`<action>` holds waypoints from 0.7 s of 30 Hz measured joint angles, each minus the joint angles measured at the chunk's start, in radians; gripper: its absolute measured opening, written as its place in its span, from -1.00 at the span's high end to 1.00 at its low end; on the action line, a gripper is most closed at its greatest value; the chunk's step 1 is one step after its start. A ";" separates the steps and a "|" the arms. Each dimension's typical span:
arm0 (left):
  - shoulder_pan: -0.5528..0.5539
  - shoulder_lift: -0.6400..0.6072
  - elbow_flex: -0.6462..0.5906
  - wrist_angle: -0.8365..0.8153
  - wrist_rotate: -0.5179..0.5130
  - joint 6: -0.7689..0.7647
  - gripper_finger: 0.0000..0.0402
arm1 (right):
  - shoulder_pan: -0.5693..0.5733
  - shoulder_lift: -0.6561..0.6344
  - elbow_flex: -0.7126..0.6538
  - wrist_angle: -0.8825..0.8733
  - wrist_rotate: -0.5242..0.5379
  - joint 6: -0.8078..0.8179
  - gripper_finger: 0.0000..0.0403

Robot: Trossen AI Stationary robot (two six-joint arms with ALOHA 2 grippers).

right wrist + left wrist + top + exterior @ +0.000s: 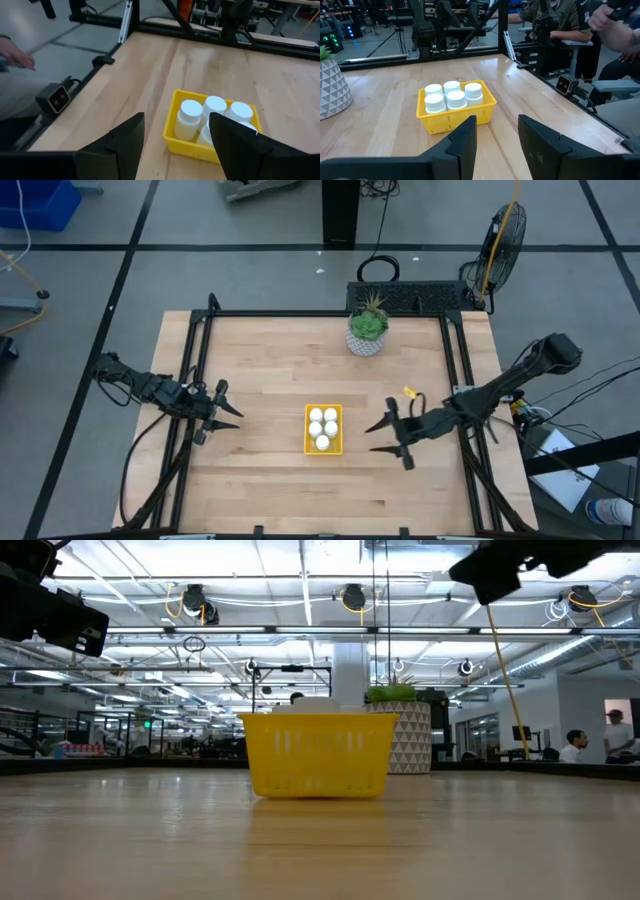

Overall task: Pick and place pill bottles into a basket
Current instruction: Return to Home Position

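Upright and packed close, all 5 pill bottles [322, 428] stand in the yellow basket [308, 442], white caps up; from above they sit as 2 pairs with 1 alone at the near end. The basket rests flat on the wooden counter [270, 360], about midway between its left and right edges and somewhat nearer than its middle. The left pincer [236, 418] hovers left of the basket, well apart from it, released, its 2 dark fingers [462, 142] spread with a clear gap and nothing between them, pointing toward the basket. The right pincer [372, 437] hovers right of the basket, nearer to it than the left one though not touching, also released and empty, fingers [127, 137] wide and aimed at the basket. Farther back and slightly right of the basket stands a white patterned pot [366, 344] with a green plant; a fan [502, 238] stands on the floor beyond the far right corner; past the counter's edge, seated people [560, 20] show in the left wrist view.
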 joint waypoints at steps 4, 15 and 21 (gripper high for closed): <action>0.000 0.000 0.000 0.000 0.000 0.000 0.26 | 0.003 -0.105 -0.080 0.014 0.000 0.017 -0.09; 0.000 0.000 0.000 -0.002 0.000 0.000 0.26 | 0.003 -0.316 -0.260 0.051 0.000 0.010 -0.05; 0.000 0.000 0.000 -0.002 0.000 0.000 0.26 | 0.003 -0.395 -0.406 0.223 0.000 0.009 -0.07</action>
